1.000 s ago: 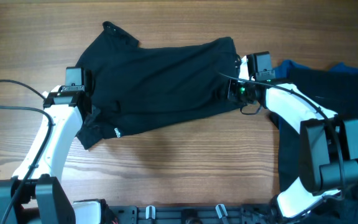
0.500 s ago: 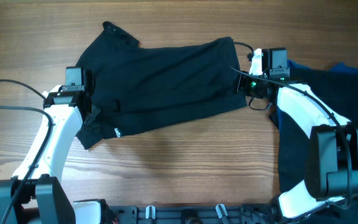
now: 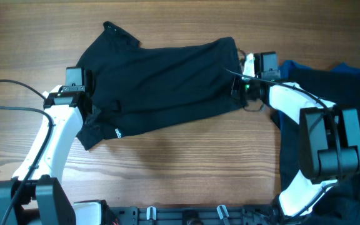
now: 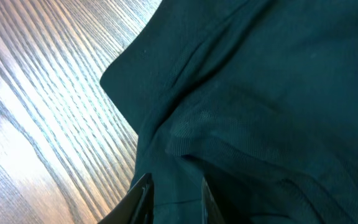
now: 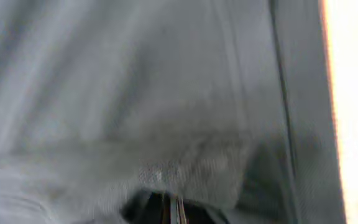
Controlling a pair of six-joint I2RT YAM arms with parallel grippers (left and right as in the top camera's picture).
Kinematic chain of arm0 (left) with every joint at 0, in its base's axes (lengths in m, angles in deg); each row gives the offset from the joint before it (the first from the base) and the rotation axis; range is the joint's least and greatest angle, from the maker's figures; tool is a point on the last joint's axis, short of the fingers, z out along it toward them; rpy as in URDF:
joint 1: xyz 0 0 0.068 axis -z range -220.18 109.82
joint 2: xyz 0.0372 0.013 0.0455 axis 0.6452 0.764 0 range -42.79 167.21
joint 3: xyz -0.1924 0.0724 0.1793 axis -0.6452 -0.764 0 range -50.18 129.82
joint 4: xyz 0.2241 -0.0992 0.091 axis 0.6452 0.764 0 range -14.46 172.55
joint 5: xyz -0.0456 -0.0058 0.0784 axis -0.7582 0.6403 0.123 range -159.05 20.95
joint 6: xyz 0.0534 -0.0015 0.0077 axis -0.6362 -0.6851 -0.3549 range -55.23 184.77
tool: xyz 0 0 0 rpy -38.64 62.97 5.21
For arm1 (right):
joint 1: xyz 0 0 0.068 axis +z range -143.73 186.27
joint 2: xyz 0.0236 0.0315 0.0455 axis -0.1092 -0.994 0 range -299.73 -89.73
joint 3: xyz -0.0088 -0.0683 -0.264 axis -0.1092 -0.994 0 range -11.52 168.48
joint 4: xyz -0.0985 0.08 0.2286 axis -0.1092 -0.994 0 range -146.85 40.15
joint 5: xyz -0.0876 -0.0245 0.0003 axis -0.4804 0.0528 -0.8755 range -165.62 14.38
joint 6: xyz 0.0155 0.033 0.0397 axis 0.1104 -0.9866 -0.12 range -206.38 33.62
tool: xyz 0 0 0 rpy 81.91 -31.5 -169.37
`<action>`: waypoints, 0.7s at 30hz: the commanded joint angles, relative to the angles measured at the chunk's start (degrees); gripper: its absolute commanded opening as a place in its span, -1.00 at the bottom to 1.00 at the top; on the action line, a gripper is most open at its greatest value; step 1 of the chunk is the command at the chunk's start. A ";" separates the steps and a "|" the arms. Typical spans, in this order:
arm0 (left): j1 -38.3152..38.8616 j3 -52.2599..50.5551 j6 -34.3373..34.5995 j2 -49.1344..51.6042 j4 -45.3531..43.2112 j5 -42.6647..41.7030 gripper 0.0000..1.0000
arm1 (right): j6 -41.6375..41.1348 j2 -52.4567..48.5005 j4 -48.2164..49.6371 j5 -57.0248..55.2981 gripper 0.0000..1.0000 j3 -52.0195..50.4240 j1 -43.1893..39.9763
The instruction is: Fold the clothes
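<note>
The clothes being folded, a black short-sleeved shirt point(image 3: 167, 81), lie spread across the middle of the wooden table, with small white print point(image 3: 117, 132) near the lower left corner. My left gripper point(image 3: 91, 115) hovers above the shirt's left edge. In the left wrist view its fingertips point(image 4: 143, 194) stand narrowly apart and shirt cloth point(image 4: 260, 93) fills the gap point(image 4: 174, 198); they do not pinch it. My right gripper point(image 3: 236, 89) is at the shirt's right edge. Its tips point(image 5: 173, 213) are pressed together, and blurred shirt fabric point(image 5: 135, 93) fills the view beyond them.
A heap of dark and blue garments point(image 3: 330, 75) lies at the right side of the table, under the right arm. A black cable point(image 3: 5, 94) loops over the wood at the far left. Bare wood point(image 3: 186, 162) runs along the front.
The right gripper swung a little to the right and has come back to the shirt's right edge. The shirt and the left arm have not visibly moved.
</note>
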State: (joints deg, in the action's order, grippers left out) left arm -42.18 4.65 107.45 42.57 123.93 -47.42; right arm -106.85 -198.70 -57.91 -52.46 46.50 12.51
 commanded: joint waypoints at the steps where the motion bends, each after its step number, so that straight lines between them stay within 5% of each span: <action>1: -0.42 0.63 -0.33 0.26 0.04 1.38 -0.48 | -6.75 0.02 9.05 2.54 -0.81 0.90 -2.60; 4: -0.42 0.63 -0.33 0.26 0.07 1.38 -0.47 | -5.97 2.75 9.09 3.96 -0.79 1.01 -4.15; 10: -0.42 0.63 -0.33 0.26 0.02 1.38 -0.46 | 5.18 7.23 -10.93 6.08 -0.65 1.01 -3.19; 12: -0.42 0.63 -0.52 0.26 0.52 1.38 -0.27 | 5.25 7.13 -16.63 2.14 -0.49 0.61 -1.90; 14: -0.42 0.63 -0.52 0.26 1.64 1.38 -0.17 | 4.81 7.13 -19.30 -3.87 0.13 0.52 -1.62; 15: -0.42 0.63 -0.52 0.26 2.32 1.36 -0.16 | 2.71 7.13 -20.37 -8.63 0.22 0.52 -1.70; 21: -0.42 0.63 -0.55 0.26 4.35 1.36 -0.15 | 9.55 7.13 -6.80 5.84 -0.24 1.09 -2.29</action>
State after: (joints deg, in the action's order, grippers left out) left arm -42.18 4.65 107.16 42.57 128.19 -47.40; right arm -100.16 -192.58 -68.66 -53.16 46.96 10.13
